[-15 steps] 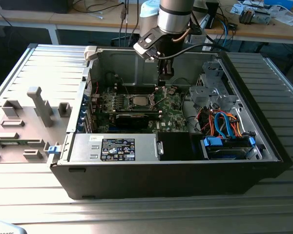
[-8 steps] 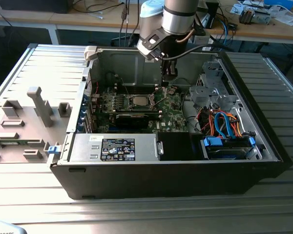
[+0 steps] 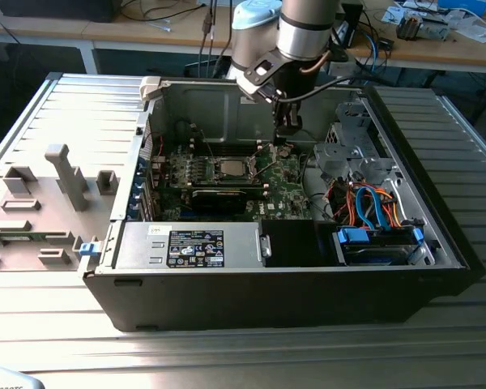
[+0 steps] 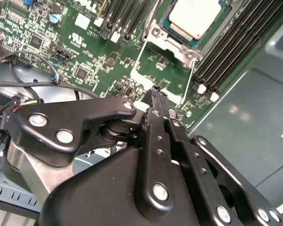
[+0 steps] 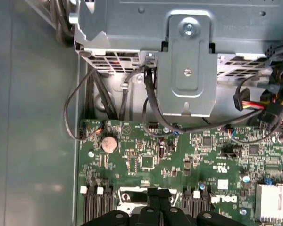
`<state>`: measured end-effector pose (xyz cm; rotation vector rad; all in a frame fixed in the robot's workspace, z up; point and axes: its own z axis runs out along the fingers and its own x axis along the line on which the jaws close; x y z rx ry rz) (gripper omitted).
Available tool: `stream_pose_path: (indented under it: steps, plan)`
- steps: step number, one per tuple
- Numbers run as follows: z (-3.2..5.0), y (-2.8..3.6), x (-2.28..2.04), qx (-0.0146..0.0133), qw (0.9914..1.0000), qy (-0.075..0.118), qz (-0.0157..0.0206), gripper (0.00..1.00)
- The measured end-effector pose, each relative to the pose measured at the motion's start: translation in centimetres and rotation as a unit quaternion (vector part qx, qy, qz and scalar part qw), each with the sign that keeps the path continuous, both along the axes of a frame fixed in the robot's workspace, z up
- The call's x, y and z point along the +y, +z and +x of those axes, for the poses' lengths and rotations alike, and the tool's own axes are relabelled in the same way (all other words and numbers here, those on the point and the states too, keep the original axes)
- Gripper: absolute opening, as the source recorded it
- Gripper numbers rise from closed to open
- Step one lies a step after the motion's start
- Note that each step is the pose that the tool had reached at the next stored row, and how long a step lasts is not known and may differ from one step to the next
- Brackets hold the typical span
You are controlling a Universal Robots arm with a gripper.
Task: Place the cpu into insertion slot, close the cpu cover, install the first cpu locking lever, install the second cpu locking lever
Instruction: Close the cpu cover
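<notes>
Second wrist view, flat silvery square cpu [image 4: 196,16]

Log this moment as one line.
cpu: in slot | gripper: shut, above board, beside slot

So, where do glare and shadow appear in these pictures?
Second wrist view: the cpu looks washed pale, and the grey case panel carries soft reflections. Exterior view: the motherboard lies in shade, while the ribbed table gleams.
</notes>
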<state>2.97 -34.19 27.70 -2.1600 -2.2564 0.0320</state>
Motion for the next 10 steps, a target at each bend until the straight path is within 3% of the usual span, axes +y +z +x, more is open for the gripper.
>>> stream_pose_path:
  steps: [10]
  plan:
    - [1.61,-1.14,0.14,0.0002,1.0,0.002,-0.0012,0.11]
